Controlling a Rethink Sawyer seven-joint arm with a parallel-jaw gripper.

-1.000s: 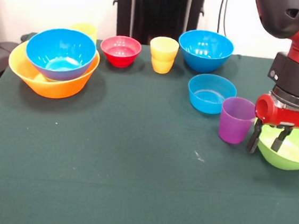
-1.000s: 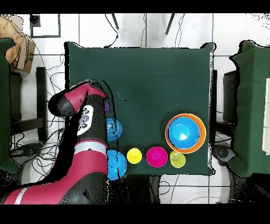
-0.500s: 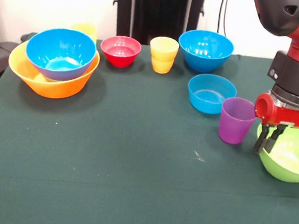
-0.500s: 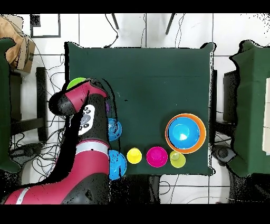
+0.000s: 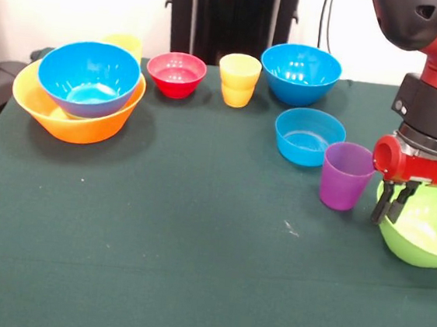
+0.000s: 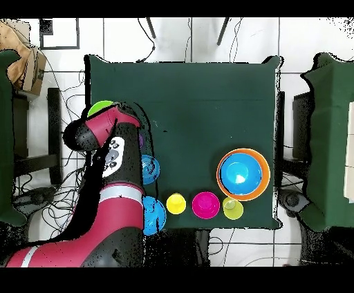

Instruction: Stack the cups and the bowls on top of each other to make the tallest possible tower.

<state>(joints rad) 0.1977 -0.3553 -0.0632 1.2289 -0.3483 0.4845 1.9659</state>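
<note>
Gripping the near-left rim of the lime green bowl [image 5: 424, 229] at the frame's right edge, the gripper [image 5: 392, 204] has its fingers pinched together on it. The purple cup [image 5: 345, 175] stands just left. The tower [image 5: 81, 90], a blue bowl nested in orange, sits upper left.

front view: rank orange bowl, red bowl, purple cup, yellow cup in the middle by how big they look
1. orange bowl, clearly largest.
2. red bowl and purple cup: too similar to rank, and the cup sits nearer the camera.
3. yellow cup, smallest.

No legible text, label, brand, number or sign appears on any bowl, cup or the arm.
</note>
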